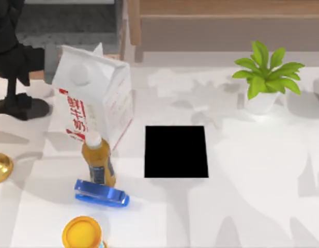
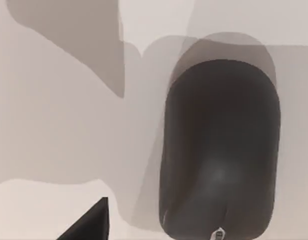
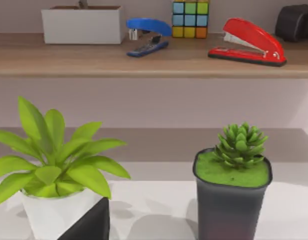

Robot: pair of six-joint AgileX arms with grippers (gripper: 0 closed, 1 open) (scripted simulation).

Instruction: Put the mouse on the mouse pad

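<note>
Top view: the mouse pad (image 1: 176, 152), a flat black rectangle, lies bare at the centre of the white worktop (image 1: 252, 181). Left of it stands a milk carton (image 1: 94, 98), with an amber bottle (image 1: 99, 160) just in front of it and a blue stapler (image 1: 101, 193) lying at the bottle's foot. A yellow-lidded jar (image 1: 84, 233) sits at the lower edge of the frame, a brass object (image 1: 1, 167) at the left edge, and a leafy potted plant (image 1: 267, 77) at the upper right. The left arm (image 1: 14, 57) occupies the upper left corner of the frame.

Left wrist view: the mouse (image 2: 219, 150), dark and rounded, rests on the pale worktop and fills the right half of the frame, directly below the camera. A dark wedge belonging to the left gripper (image 2: 89, 225) shows at the lower edge, apart from the mouse; whether this gripper is spread or pressed together cannot be told.

Right wrist view: a succulent in a dark pot (image 3: 233, 190) stands beside the leafy plant, before a shelf carrying a red stapler (image 3: 248, 42). A dark wedge of the right gripper (image 3: 89, 225) shows at the lower edge; its state cannot be told.
</note>
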